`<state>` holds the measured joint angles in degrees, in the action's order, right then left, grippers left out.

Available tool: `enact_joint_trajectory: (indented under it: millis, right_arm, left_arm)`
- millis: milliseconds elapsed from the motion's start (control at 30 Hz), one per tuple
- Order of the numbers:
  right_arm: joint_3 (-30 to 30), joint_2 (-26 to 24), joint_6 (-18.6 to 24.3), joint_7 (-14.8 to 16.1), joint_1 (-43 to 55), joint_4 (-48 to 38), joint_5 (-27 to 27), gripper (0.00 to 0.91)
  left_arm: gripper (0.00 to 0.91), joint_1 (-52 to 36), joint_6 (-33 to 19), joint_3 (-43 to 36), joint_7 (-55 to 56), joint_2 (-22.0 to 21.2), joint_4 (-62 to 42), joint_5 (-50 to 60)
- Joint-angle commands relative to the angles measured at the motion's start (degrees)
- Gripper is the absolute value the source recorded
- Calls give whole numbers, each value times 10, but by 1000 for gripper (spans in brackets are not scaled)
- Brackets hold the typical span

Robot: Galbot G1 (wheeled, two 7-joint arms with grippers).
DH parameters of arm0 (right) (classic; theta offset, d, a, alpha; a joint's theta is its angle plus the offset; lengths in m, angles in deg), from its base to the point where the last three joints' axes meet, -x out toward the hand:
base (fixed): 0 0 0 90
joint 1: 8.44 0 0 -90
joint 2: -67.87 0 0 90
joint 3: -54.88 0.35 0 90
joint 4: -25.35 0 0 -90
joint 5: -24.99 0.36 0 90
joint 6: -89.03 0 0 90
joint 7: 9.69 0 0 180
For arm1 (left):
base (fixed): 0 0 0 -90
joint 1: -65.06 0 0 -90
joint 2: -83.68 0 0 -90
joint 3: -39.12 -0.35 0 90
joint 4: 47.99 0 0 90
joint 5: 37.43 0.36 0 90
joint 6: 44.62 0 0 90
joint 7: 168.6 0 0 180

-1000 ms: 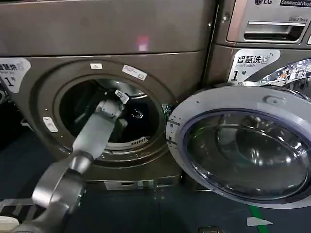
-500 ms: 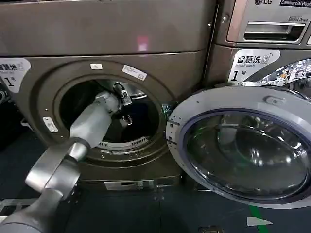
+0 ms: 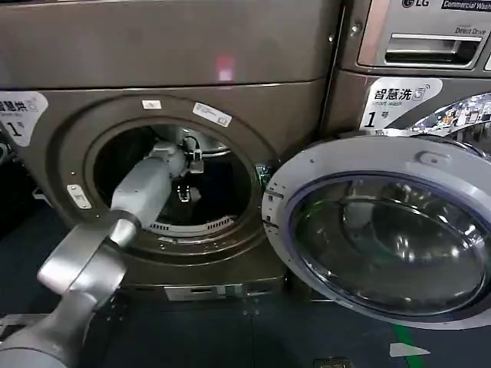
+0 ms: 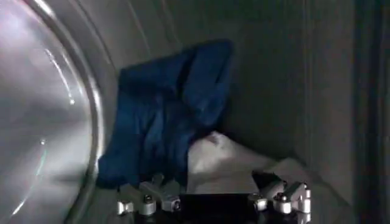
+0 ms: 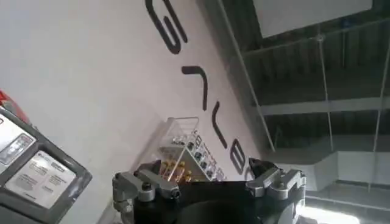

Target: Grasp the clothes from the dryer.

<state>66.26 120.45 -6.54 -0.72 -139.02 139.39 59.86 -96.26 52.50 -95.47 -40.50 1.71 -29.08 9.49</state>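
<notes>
The bronze-brown dryer stands with its round port open and its grey-rimmed glass door swung out to the right. My left arm reaches through the port, and my left gripper is inside the dark drum. In the left wrist view the clothes, a pale white bundle, lie on the drum floor just ahead of the left gripper, whose jaws stand open and hold nothing. My right gripper is parked away from the dryer, open, facing a wall and ceiling.
A dark blue cloth leans against the drum wall beside the white bundle. The shiny drum rim curves close by the gripper. An LG machine stands at the right behind the open door.
My left arm has pushed further into the drum, and the gripper has shifted left and deeper inside. The door has not moved.
</notes>
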Motion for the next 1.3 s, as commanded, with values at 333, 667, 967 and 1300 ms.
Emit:
enact_joint_trajectory:
  millis: [333,667,967,1300]
  right_arm:
    - [-3,1,1,1,2,3,0,907]
    - [-10,5,3,3,8,4,-1,907]
    - [-12,4,3,3,11,4,-2,907]
    - [-10,4,4,3,10,3,-2,907]
  left_arm:
    - [907,14,6,-8,28,-8,-30,24]
    - [907,21,2,-7,34,-8,-38,11]
    - [637,25,2,-6,35,-8,-42,11]
    - [80,30,3,-6,29,-11,-46,11]
